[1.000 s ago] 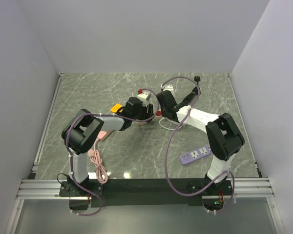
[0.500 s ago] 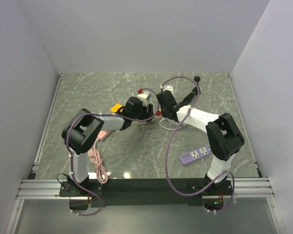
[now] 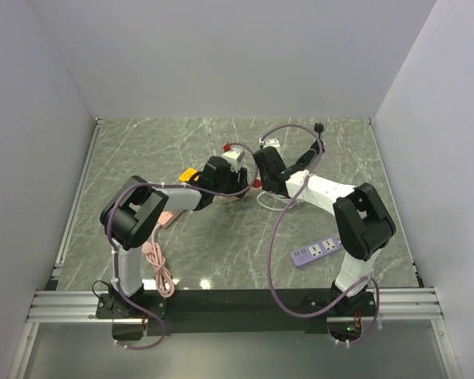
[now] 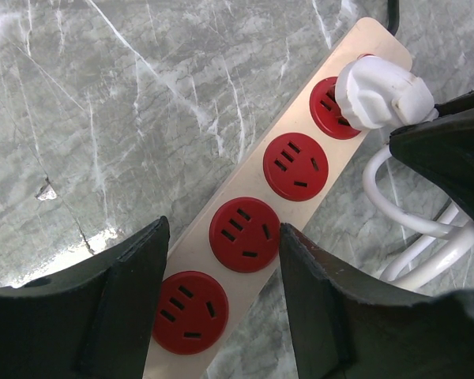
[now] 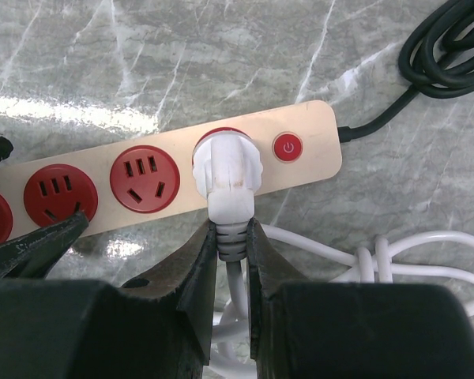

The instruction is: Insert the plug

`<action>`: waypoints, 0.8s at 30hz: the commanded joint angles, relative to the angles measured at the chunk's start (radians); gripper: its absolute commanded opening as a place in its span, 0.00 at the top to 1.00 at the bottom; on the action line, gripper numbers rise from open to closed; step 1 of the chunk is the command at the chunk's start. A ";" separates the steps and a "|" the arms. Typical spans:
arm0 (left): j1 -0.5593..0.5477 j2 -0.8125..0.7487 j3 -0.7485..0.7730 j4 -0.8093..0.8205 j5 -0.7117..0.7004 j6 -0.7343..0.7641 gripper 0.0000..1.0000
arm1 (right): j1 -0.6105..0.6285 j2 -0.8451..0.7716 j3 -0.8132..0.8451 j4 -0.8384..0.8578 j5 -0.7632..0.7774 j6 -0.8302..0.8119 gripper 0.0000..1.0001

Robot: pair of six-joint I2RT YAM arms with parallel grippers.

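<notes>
the right gripper had its fingers pinched on the neck of the white plug — held just over the strip's end socket, next to the switch. the left gripper stood wide open astride the strip. the yellow plug lay on the table — off by the left arm.

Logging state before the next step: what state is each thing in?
white plug: just over the socket beside the switch
beige power strip: flat on table, four sockets empty
right gripper: shut on the white plug's neck
left gripper: open, straddling beige power strip
purple power strip: nothing plugged in
</notes>
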 commanded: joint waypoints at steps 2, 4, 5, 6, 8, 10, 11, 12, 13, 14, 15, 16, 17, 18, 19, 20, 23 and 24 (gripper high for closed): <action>-0.014 0.048 -0.009 -0.145 0.067 -0.012 0.37 | 0.000 -0.003 0.004 -0.094 -0.024 -0.018 1.00; -0.016 0.048 -0.006 -0.150 0.062 -0.009 0.37 | -0.002 0.003 0.011 -0.101 -0.021 -0.022 1.00; -0.014 0.048 -0.006 -0.151 0.061 -0.009 0.38 | 0.000 0.003 0.008 -0.103 -0.023 -0.022 1.00; -0.014 0.047 -0.004 -0.153 0.058 -0.009 0.38 | -0.002 0.000 0.004 -0.106 -0.023 -0.022 1.00; -0.014 0.047 -0.003 -0.156 0.059 -0.007 0.38 | -0.003 -0.006 0.001 -0.112 -0.018 -0.023 1.00; -0.014 0.050 -0.001 -0.157 0.062 -0.009 0.38 | -0.003 -0.014 -0.002 -0.117 -0.017 -0.025 1.00; -0.014 0.050 0.000 -0.157 0.064 -0.009 0.38 | -0.006 -0.020 -0.002 -0.120 -0.018 -0.026 1.00; -0.016 0.050 0.000 -0.156 0.064 -0.009 0.38 | -0.006 -0.024 -0.005 -0.121 -0.018 -0.029 1.00; -0.014 0.051 0.002 -0.157 0.065 -0.009 0.38 | -0.008 -0.028 -0.006 -0.123 -0.018 -0.029 1.00; -0.014 0.051 0.000 -0.156 0.065 -0.009 0.38 | -0.009 -0.034 -0.008 -0.123 -0.020 -0.031 1.00; -0.016 0.051 0.000 -0.157 0.065 -0.009 0.38 | -0.009 -0.035 -0.008 -0.121 -0.023 -0.032 1.00; -0.016 0.051 0.000 -0.157 0.064 -0.009 0.38 | -0.009 -0.034 -0.006 -0.124 -0.023 -0.034 1.00; -0.016 0.051 0.000 -0.157 0.065 -0.009 0.38 | -0.011 -0.031 -0.003 -0.127 -0.026 -0.035 1.00; -0.016 0.051 0.000 -0.157 0.067 -0.007 0.38 | -0.011 -0.026 -0.002 -0.127 -0.027 -0.038 1.00; -0.016 0.053 0.002 -0.157 0.067 -0.009 0.38 | -0.011 -0.023 0.001 -0.127 -0.027 -0.040 1.00; -0.016 0.053 -0.001 -0.157 0.067 -0.009 0.38 | -0.014 -0.021 0.003 -0.124 -0.029 -0.040 1.00; -0.016 0.051 -0.001 -0.159 0.069 -0.006 0.38 | -0.014 -0.011 0.008 -0.129 -0.053 -0.049 1.00; -0.016 0.051 -0.001 -0.162 0.065 -0.006 0.38 | -0.014 -0.006 0.014 -0.136 -0.049 -0.054 1.00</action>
